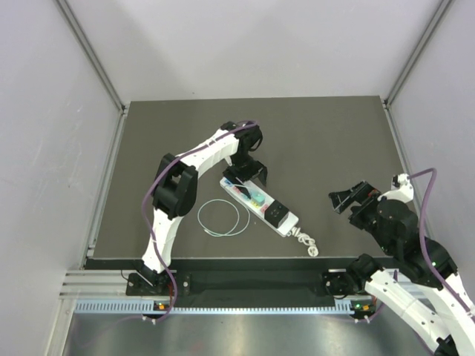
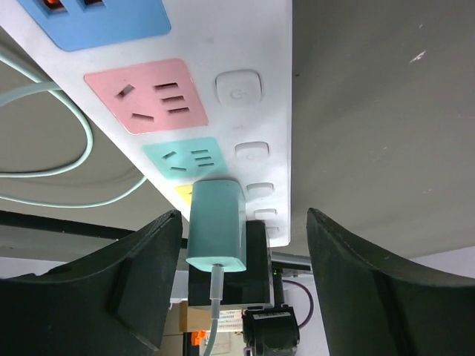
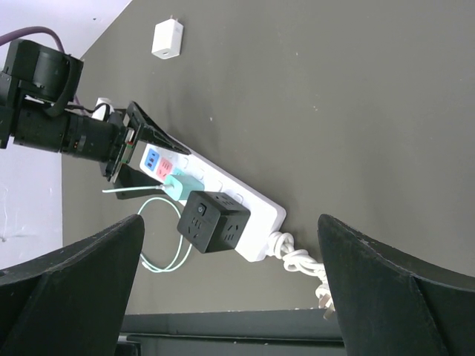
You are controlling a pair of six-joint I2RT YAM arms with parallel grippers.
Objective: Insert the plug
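Observation:
A white power strip (image 1: 256,202) with coloured sockets lies slantwise on the dark table. A teal plug (image 2: 216,226) with a pale teal cable stands in the strip next to the teal socket; it also shows in the right wrist view (image 3: 177,185). My left gripper (image 1: 249,178) hovers over the strip's far end, open, with its fingers (image 2: 141,274) on either side of the plug and not touching it. My right gripper (image 1: 343,200) is open and empty, off to the right of the strip (image 3: 237,189).
A black cube adapter (image 3: 215,221) sits plugged into the strip beside the teal plug. The strip's white cord is bundled (image 1: 306,242) near the front edge. The teal cable loops (image 1: 221,217) on the table left of the strip. A white charger (image 3: 167,38) lies further off.

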